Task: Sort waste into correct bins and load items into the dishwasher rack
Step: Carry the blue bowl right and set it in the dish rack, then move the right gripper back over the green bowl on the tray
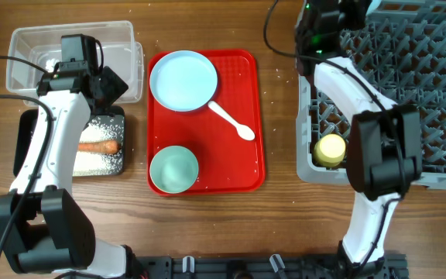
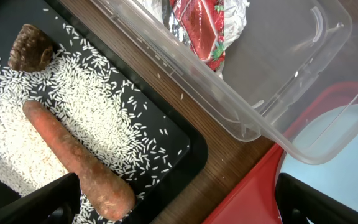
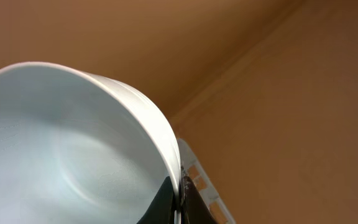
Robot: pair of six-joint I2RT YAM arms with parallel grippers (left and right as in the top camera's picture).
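The light blue bowl [image 3: 61,155] is pinched by its rim in the right pincer [image 3: 179,190]. The jaws are pressed together on the thin wall, and the bowl juts out to one side of the fingers, tilted, with its hollow toward the wrist camera. From overhead the pincer hangs over the far corner of the dishwasher rack [image 1: 409,62], though the bowl itself cannot be made out there. The yellow cup [image 1: 331,149] already sits in the rack, well back from the pincer toward the arm's base.

The step in hand looks like loading this bowl. The next move calls for lowering it on edge between the pegs, then spreading the jaws once it rests.

The left pincer [image 2: 185,202] is spread wide and holds nothing. Beneath it lies the black tray [image 2: 188,155] with rice [image 2: 92,99], the sausage-like stick [image 2: 73,155] ending close by one finger, and the brown lump [image 2: 30,46] farther ahead. The clear tub [image 2: 278,93] with the red wrapper [image 2: 197,25] lies just beyond.

The plate [image 1: 183,80], spoon [image 1: 231,122] and pale green bowl [image 1: 174,169] wait on the red tray [image 1: 250,93], between the two pincers
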